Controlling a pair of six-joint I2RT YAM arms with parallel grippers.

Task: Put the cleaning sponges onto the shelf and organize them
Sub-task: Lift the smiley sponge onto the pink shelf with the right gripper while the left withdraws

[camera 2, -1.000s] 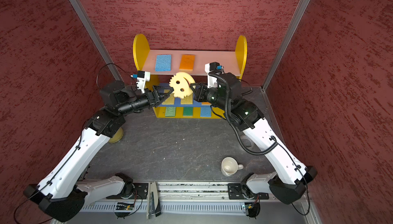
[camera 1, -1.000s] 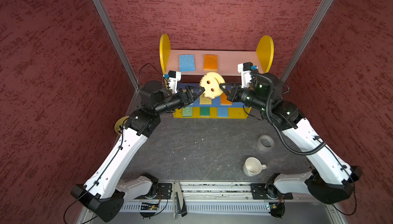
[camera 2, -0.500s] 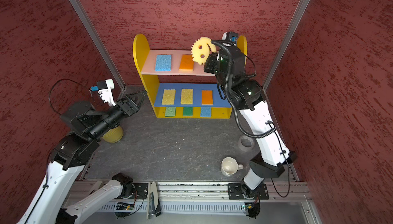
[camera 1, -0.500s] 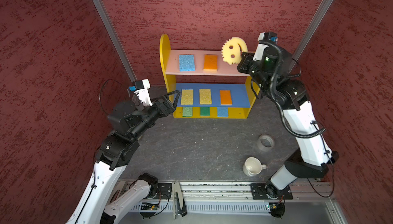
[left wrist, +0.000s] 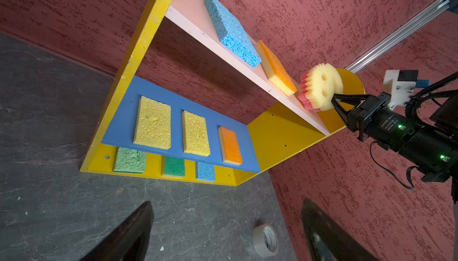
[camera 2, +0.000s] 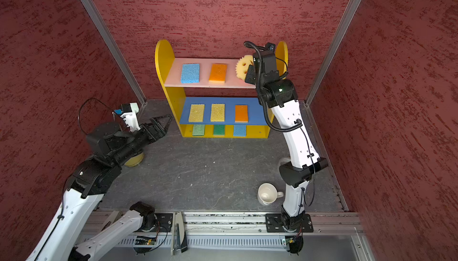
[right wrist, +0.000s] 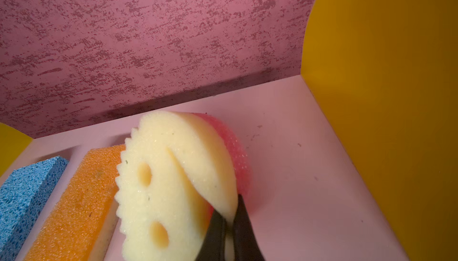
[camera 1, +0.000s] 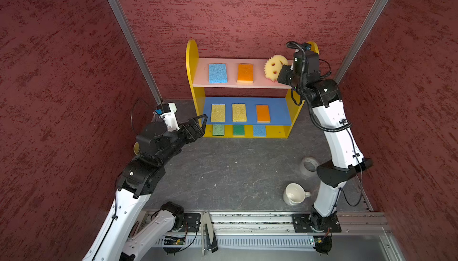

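R gripper (right wrist: 229,214) pinches the smiley sponge (right wrist: 171,185) by its rim, tilted on the shelf (right wrist: 297,153) top board. Pink underside clear only in wrist views; seems touching board. L gripper (camera 1: 202,124) wide, empty.

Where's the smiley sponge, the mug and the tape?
Smiley sponge (camera 1: 272,67): in a top view, yellow face.
Mug (camera 1: 294,194): in a top view, inner wall.
Tape (left wrist: 259,245): left wrist view, outer band.
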